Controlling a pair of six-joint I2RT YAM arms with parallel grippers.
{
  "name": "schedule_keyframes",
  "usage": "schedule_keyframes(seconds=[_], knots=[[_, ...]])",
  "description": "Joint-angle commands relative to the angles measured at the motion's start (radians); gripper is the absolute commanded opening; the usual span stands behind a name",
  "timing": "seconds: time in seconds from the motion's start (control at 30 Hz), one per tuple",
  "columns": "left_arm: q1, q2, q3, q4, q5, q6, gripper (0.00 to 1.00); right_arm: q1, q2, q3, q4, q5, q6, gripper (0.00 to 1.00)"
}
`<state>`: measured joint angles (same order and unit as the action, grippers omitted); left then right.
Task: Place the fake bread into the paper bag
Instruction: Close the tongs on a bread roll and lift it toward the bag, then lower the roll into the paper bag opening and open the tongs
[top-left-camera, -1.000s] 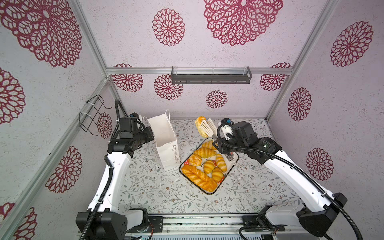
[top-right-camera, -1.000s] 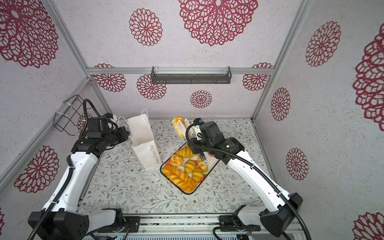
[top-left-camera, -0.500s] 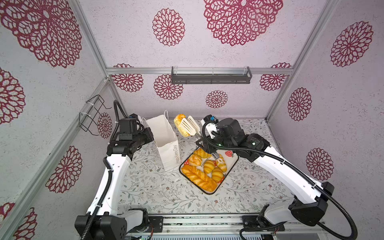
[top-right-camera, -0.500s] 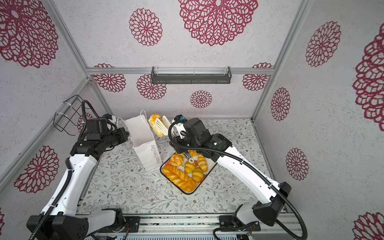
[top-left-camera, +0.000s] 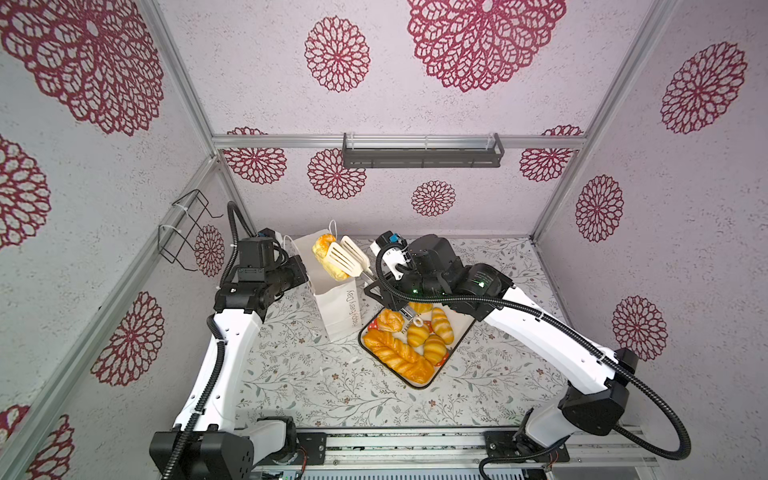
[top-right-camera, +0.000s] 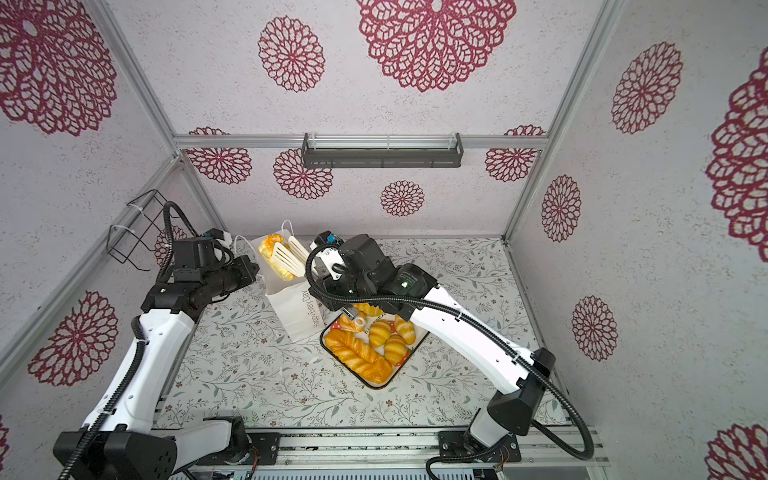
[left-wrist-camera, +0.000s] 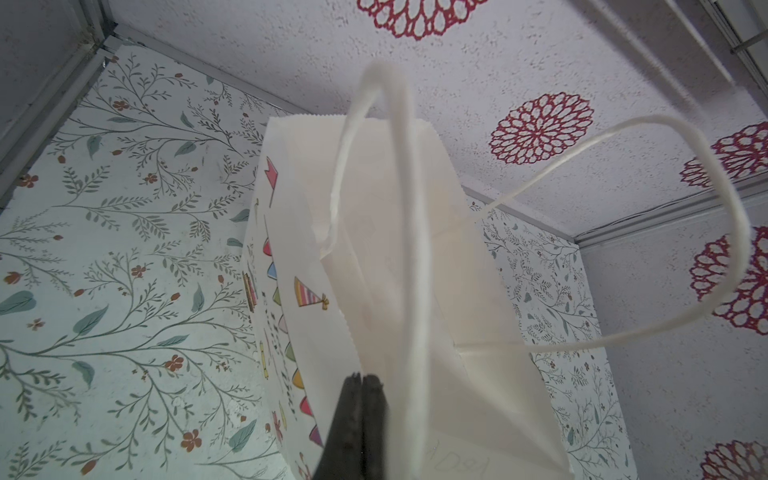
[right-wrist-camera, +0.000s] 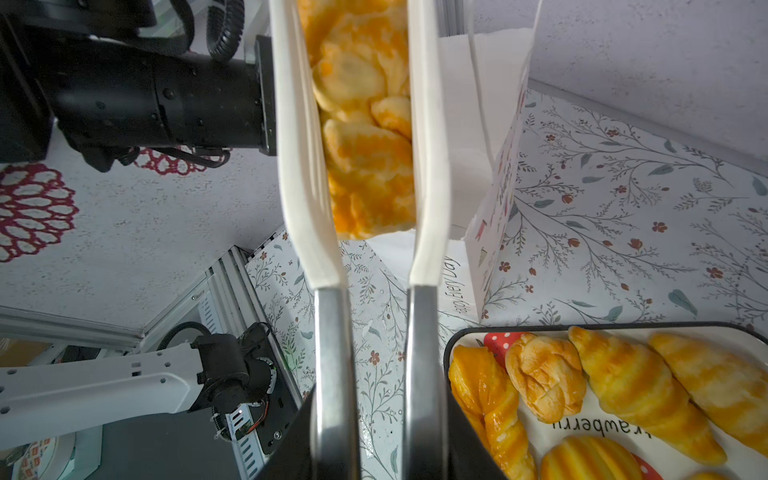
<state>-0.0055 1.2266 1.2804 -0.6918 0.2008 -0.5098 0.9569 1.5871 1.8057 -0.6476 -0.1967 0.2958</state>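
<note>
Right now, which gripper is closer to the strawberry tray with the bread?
Right. The right gripper, holding tongs, hangs by the tray's back corner. The left gripper pinches the paper bag on the side away from the tray.

Setting: laboratory robot test booth. Evidence: silver aluminium frame posts (top-left-camera: 560, 187), grey textured wall panels with crimson flower medallions (top-left-camera: 336, 54), leaf-print surface (top-left-camera: 332, 386), metal base rail (top-left-camera: 395, 446), left white robot arm (top-left-camera: 224, 357), right white robot arm (top-left-camera: 552, 345).
</note>
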Motion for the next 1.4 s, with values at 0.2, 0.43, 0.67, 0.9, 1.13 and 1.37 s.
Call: schedule_keyframes(seconds=[0.2,0.43,0.67,0.9,1.13,1.37], knots=[[0.002,-0.039,-0.024,0.026,0.000,-0.017,0.00,0.009,0.065,0.089,0.047,-0.026,-0.020,0.21],[0.003,-0.053,-0.038,0.027,-0.002,-0.017,0.00,0.006,0.114,0.118,0.033,-0.012,-0.019,0.21],[0.002,-0.064,-0.055,0.032,-0.003,-0.022,0.00,-0.028,0.152,0.141,0.020,0.005,0.000,0.22],[0.002,-0.073,-0.062,0.032,-0.009,-0.021,0.00,-0.051,0.166,0.135,0.020,0.002,0.006,0.22],[0.003,-0.070,-0.066,0.033,-0.011,-0.019,0.00,-0.061,0.172,0.131,0.026,-0.026,0.011,0.23],[0.002,-0.058,-0.063,0.037,0.000,-0.026,0.00,-0.061,0.189,0.132,0.020,-0.035,0.011,0.29]])
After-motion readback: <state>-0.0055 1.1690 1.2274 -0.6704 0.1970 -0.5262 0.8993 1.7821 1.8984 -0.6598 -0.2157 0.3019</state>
